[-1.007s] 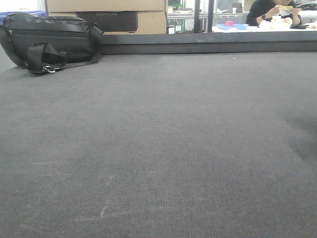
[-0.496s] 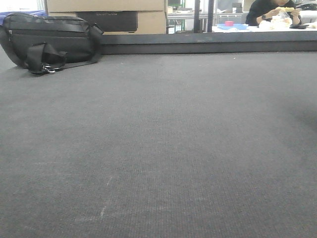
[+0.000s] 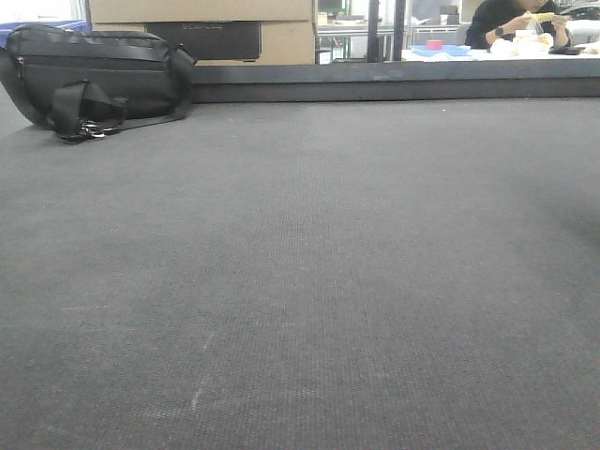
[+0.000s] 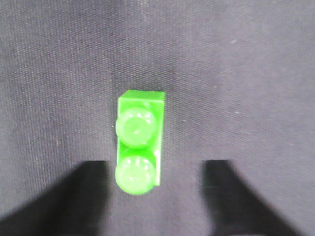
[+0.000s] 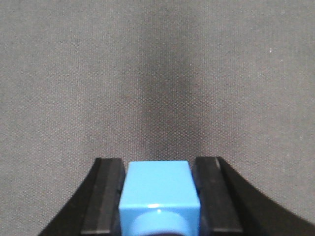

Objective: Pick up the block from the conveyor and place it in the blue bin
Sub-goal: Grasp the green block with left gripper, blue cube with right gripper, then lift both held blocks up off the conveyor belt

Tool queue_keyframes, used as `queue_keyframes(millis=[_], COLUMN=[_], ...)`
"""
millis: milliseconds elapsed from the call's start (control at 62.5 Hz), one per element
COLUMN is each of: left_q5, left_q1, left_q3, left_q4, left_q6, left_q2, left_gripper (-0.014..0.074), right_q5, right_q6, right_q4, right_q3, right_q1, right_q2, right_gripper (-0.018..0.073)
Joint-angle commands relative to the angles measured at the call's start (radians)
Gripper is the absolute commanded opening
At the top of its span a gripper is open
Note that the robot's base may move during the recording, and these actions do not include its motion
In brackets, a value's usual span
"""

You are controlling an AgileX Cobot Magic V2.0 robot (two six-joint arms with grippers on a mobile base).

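Looking at your left hand (image 4: 155,167) first: the fingers (image 4: 74,196) are spread wide. The green block (image 4: 139,140) lies between them on the conveyor bench (image 4: 246,73), studs up, and neither side is touching it as far as I can see. That straddle makes sense to me, since the block's long axis runs along the gap and you'd be closing on the narrow flanks.

Your right hand (image 5: 160,196) is the opposite story. It's clamped on a blue block (image 5: 157,179) with a pad flat against each side, which looks like a solid carry grip. I can't tell whether that block is clear of the weave.

The front view is no help with the arms. It only shows the belt, a black bag (image 3: 94,75) at the far left and the rail (image 3: 394,89) behind it.

I can't spot the blue bin anywhere, so no idea how far the blue one has to travel. My guess is right is mid-carry and left is lining up. If the belt's running, the green one could drift out of that gap.
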Motion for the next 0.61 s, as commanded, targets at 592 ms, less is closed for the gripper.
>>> queue_keyframes(millis=[592], left_q5=[-0.238], left_q1=[0.060], left_q3=[0.185], left_q4=[-0.053], left_q6=[0.031], left_q2=[0.076], left_gripper=[0.0326], right_q5=[-0.003], right_q6=[-0.003], right_q4=[0.001], right_q3=[-0.006], right_q1=[0.000], right_q2=[-0.009], right_gripper=[-0.0162])
